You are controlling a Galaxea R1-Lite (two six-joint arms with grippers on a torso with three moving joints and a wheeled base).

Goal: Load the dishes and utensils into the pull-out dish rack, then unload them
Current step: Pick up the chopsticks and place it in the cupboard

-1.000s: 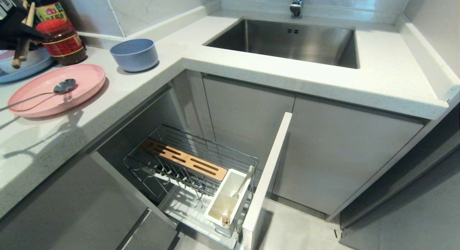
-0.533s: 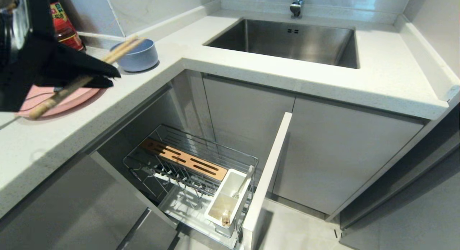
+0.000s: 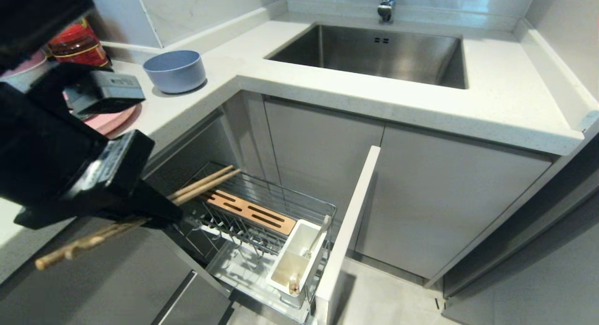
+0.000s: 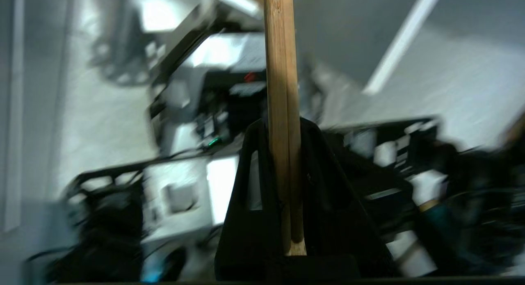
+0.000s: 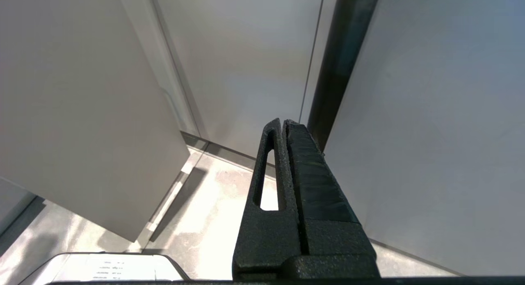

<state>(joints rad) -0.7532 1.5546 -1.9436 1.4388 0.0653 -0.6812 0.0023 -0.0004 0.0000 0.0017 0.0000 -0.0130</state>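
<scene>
The chopsticks (image 3: 140, 212) are clamped in my left end effector (image 3: 157, 213), held nearly level, their thin tips (image 3: 229, 170) reaching over the back corner of the rack (image 3: 262, 222) and their butt ends (image 3: 47, 262) sticking out in front of the lower cabinet. In the left wrist view the pair (image 4: 283, 112) runs straight up between my two fingers (image 4: 254, 219), which press on it from both sides. The rack is pulled out below the worktop (image 3: 398, 105), with a wooden slotted block (image 3: 243, 210) along its far side and a white box (image 3: 297, 257) at its near end beside the pale cabinet front (image 3: 348, 231). Something light wooden shows at the box's bottom; I cannot tell what. The bowl (image 3: 175, 71) sits on the worktop near the wall. A sliver of the pink plate (image 3: 112, 119) shows behind my arm. A red jar (image 3: 75, 46) stands further back. My right end effector (image 5: 283, 125) is closed on nothing, hanging by the cabinet doors (image 5: 246, 63) above the floor (image 5: 213, 203).
</scene>
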